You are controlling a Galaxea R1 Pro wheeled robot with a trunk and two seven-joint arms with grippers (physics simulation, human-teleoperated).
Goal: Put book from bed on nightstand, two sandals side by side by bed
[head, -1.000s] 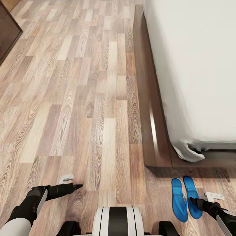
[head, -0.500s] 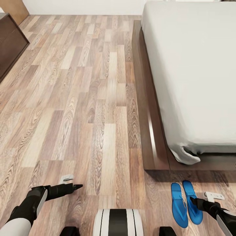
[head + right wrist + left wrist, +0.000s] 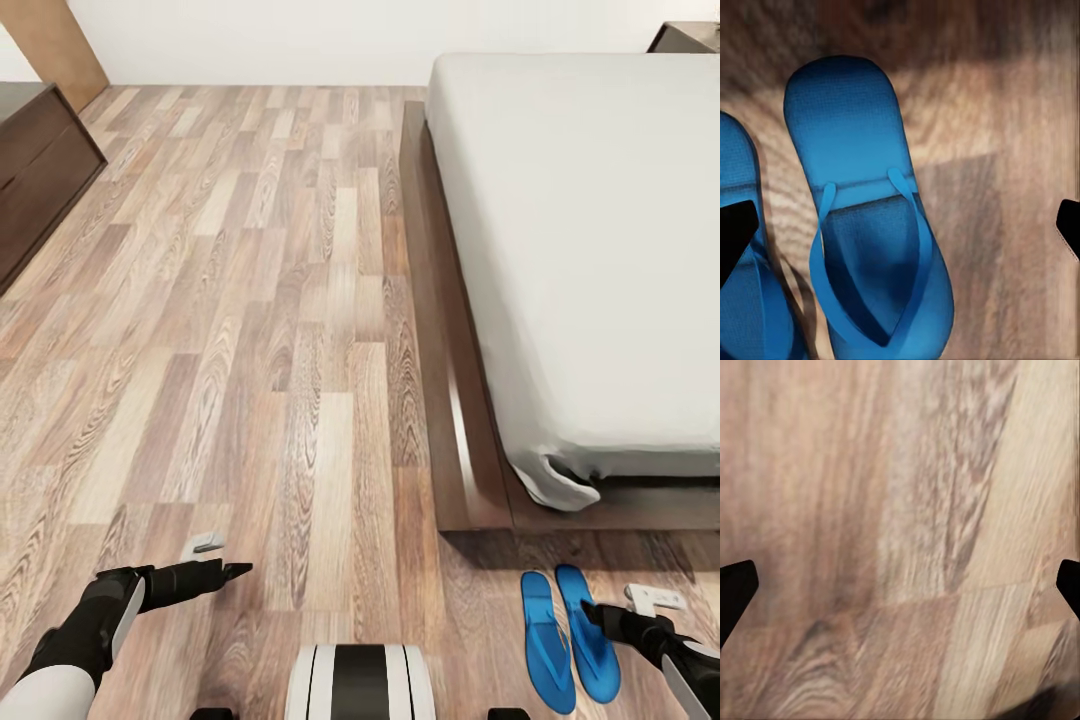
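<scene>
A plank floor [image 3: 250, 330] of light-brown wood is being lit evenly, with grain and knots showing. A white wall [image 3: 300, 40] is being met at its far edge. A long dark cabinet [image 3: 35, 170] is being seen at left, a brown door [image 3: 55, 40] just behind it.

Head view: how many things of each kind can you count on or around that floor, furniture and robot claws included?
Blue sandals: 2
Beds: 1
Dark cabinets: 2, the long cabinet and the corner cabinet
Robot claws: 2, left claw, right claw
Total: 7
</scene>
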